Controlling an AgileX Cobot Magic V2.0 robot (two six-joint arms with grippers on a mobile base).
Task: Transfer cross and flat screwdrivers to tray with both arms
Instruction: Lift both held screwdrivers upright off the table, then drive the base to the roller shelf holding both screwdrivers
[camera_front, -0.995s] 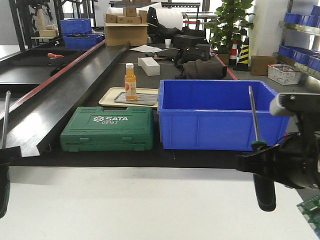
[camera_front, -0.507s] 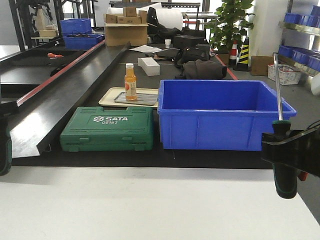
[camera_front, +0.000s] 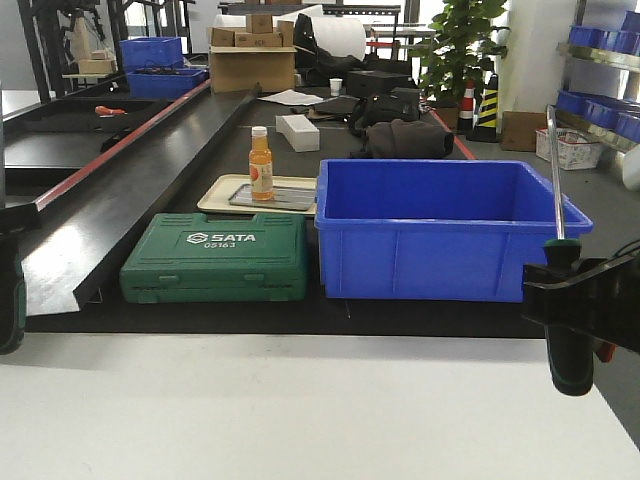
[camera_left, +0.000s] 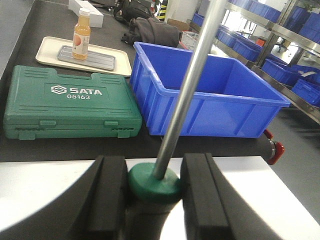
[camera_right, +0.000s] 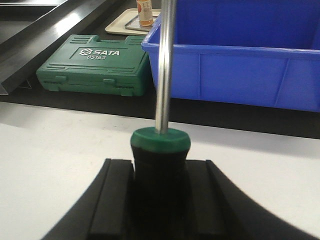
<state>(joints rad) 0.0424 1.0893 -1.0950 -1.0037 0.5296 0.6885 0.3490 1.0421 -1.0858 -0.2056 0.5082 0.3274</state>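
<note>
Each of my grippers holds one of the screwdrivers upright above the white table. At the front view's far left edge, my left gripper (camera_front: 8, 240) is shut on a black-and-green handle (camera_front: 10, 315). The left wrist view shows the pads (camera_left: 112, 190) clamping below the green cap, with the steel shaft (camera_left: 190, 80) rising away. At the right, my right gripper (camera_front: 566, 292) is shut on the other screwdriver (camera_front: 568, 355), whose shaft points up. In the right wrist view that gripper (camera_right: 161, 172) squeezes the black handle (camera_right: 161, 142). The tray is in view.
A deep blue crate (camera_front: 440, 240) and a green SATA case (camera_front: 215, 258) stand on the black bench beyond the white table (camera_front: 300, 410). Behind them a beige tray (camera_front: 222, 196) carries an orange bottle (camera_front: 261, 165). A sloped black conveyor runs along the left.
Since a second ago both arms have swung outward and risen with their screwdrivers, the right one to the right, the left one nearly out of frame. Over the last half second nothing moved.
</note>
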